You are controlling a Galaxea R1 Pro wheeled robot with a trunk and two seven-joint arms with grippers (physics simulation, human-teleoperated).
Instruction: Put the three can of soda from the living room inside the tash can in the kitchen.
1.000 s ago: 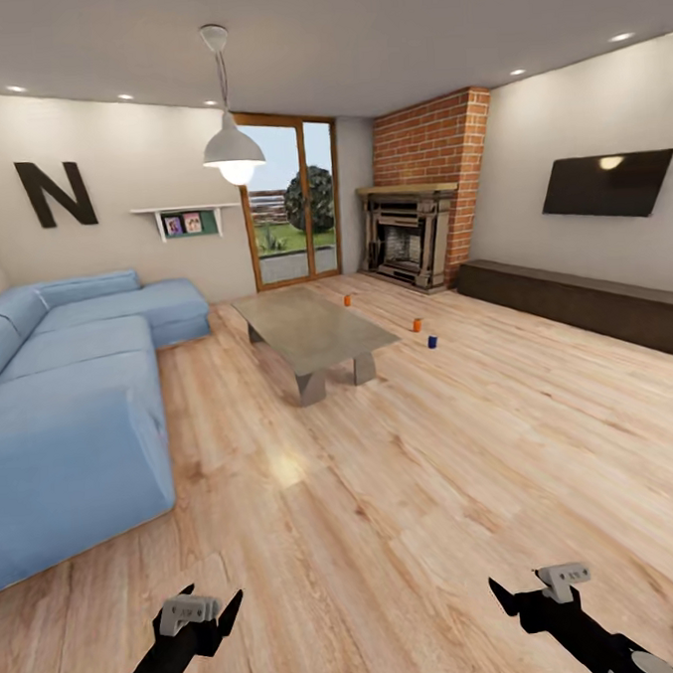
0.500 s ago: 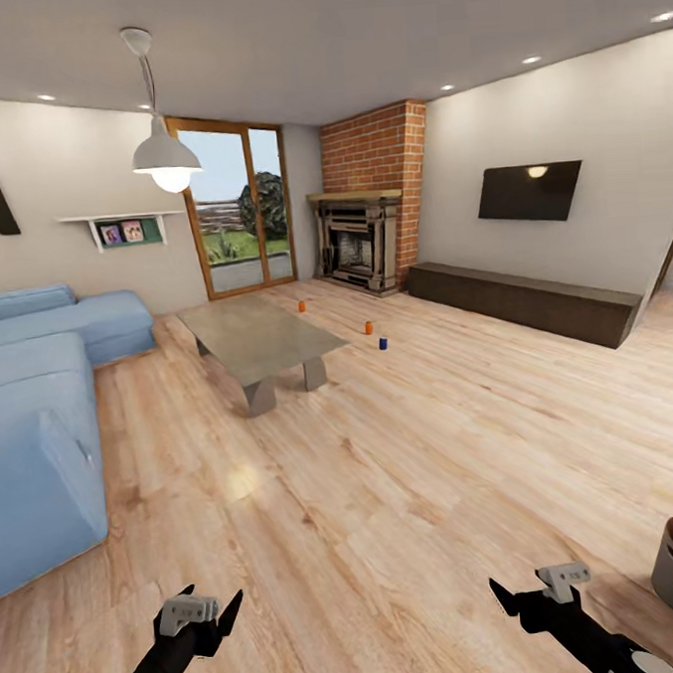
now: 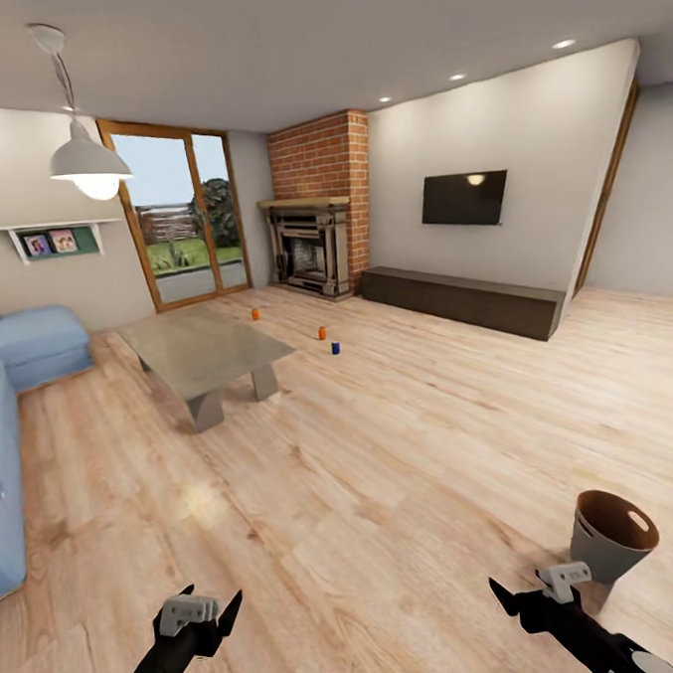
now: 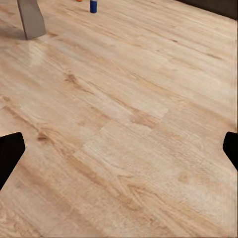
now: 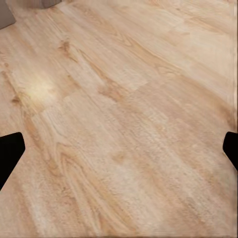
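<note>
Both hands, left hand [image 3: 199, 614] and right hand [image 3: 539, 588], hang wide and empty over the plank floor [image 3: 383, 453]. Two orange soda cans [image 3: 322, 332] (near a blue one) stand far ahead; the trash can [image 3: 608, 534] is just beyond the right hand.

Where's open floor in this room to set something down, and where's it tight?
Widest bare floor lies between the coffee table, the low dark bench and the brown bin. Another free strip runs between table and sofa. Tight spots: the cans beside the table toward the fireplace, and the bin beside the right claw.
</note>
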